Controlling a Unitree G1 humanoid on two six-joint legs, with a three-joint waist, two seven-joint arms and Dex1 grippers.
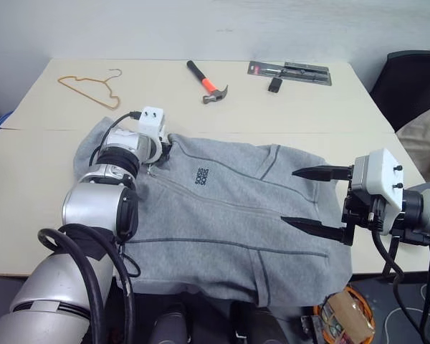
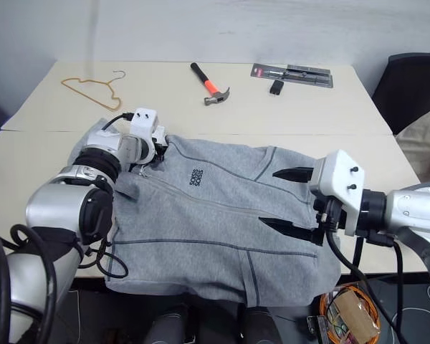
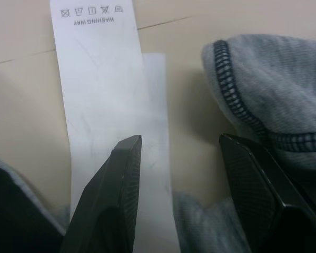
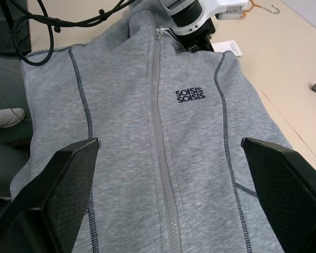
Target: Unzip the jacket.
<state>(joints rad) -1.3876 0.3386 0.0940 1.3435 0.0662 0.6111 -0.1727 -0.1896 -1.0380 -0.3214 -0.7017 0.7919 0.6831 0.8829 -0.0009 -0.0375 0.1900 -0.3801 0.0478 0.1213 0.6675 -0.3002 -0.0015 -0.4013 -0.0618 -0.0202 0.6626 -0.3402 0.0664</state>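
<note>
A large light grey fleece jacket [image 1: 222, 215] with darker seam lines lies spread front-up across the near half of a pale beige table [image 1: 287, 100], one side hanging over the near edge and its collar end toward the robot's left. The front zipper [image 4: 160, 137] is closed along its whole visible length, running past a small dark chest logo [image 4: 190, 95]. The left gripper [image 3: 181, 158] sits at the collar, right by the top of the zipper; its two black fingers [image 3: 121, 179] stand partly apart with nothing between them, one over a long white care label [image 3: 102, 89] that lies flat on the table, the other beside a grey fleece edge with dark stitching. From where the collar folds over, I cannot quite tell whether a fingertip touches the zipper pull. The right gripper [image 1: 317, 201] hovers above the lower part of the jacket near its hem, its fingers spread wide and holding nothing. Farther back on the table lie a thin tan wire clothes hanger [image 1: 93, 87], a claw hammer with an orange and black handle [image 1: 208, 81], a flat dark packaged tool card [image 1: 290, 72] and a small black block [image 1: 275, 84] just beside it.
</note>
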